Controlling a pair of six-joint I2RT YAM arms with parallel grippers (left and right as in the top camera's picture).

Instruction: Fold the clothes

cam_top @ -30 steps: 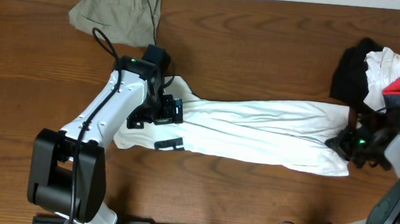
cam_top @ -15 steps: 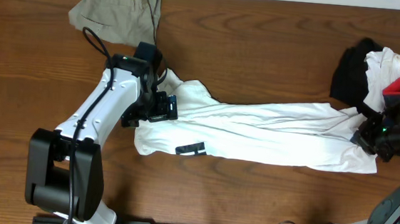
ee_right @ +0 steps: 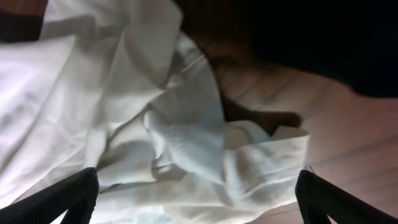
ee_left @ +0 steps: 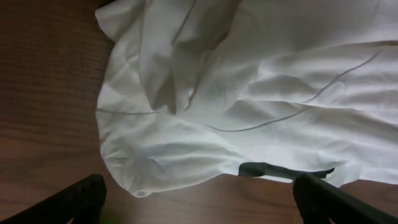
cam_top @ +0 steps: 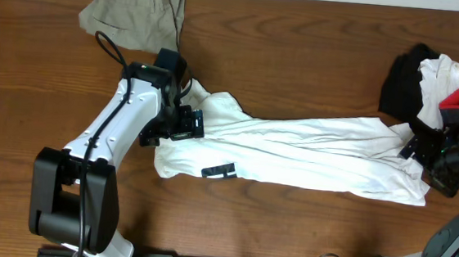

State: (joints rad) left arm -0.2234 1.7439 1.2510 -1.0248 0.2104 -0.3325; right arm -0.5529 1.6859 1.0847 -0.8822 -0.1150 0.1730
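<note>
A white garment (cam_top: 293, 154) lies stretched left to right across the wooden table (cam_top: 300, 60), with a black label (cam_top: 219, 171) near its left end. My left gripper (cam_top: 182, 125) hovers open over that left end. In the left wrist view the cloth (ee_left: 249, 93) fills most of the frame, and the garment's edge lies between the gripper's open fingertips (ee_left: 81, 199). My right gripper (cam_top: 436, 161) stands open over the crumpled right end. In the right wrist view the white garment (ee_right: 137, 112) lies loose below the gripper (ee_right: 199, 202), nothing pinched.
Folded khaki shorts (cam_top: 136, 10) sit at the back left. A pile of black, white and red clothes (cam_top: 439, 75) lies at the right edge, close to my right gripper; its black cloth (ee_right: 323, 37) shows in the right wrist view.
My right gripper pulled the garment's right end to the right, then opened and let it go. The left arm shifted slightly left, then stayed still.
</note>
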